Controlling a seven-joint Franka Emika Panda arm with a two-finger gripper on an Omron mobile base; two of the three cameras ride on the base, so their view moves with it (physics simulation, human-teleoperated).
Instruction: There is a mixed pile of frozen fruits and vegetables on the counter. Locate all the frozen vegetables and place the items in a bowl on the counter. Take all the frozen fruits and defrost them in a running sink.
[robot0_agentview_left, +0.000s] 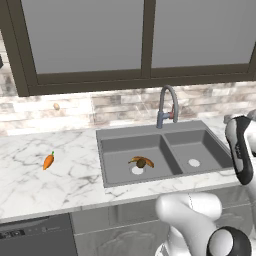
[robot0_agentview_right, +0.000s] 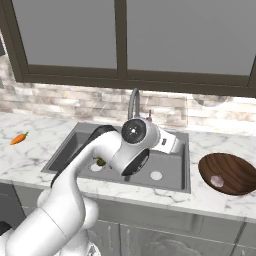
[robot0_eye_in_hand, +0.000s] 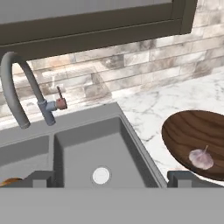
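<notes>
The orange carrot (robot0_agentview_left: 48, 161) (robot0_agentview_right: 18, 138) lies alone on the white marble counter (robot0_agentview_left: 30, 185), left of the sink (robot0_agentview_left: 150, 131). In the sink's left basin, over the drain, rest the banana (robot0_agentview_left: 141, 159) and the brown kiwi (robot0_agentview_left: 142, 163) (robot0_agentview_right: 100, 161). The dark wooden bowl (robot0_agentview_right: 235, 167) (robot0_eye_in_hand: 192, 129) stands on the counter right of the sink, with the pinkish-white bulb (robot0_agentview_right: 217, 181) (robot0_eye_in_hand: 201, 158) inside. My gripper (robot0_eye_in_hand: 109, 180) hovers over the right basin, open, its fingertips (robot0_eye_in_hand: 41, 178) wide apart with nothing between them.
The grey gooseneck tap (robot0_agentview_left: 167, 105) (robot0_eye_in_hand: 17, 87) rises behind the sink's divider, a small lever on its base. A stone-tile backsplash and a dark-framed window stand behind the counter. My arm (robot0_agentview_right: 115, 150) crosses in front of the sink. A dishwasher front (robot0_agentview_left: 35, 237) sits under the counter at left.
</notes>
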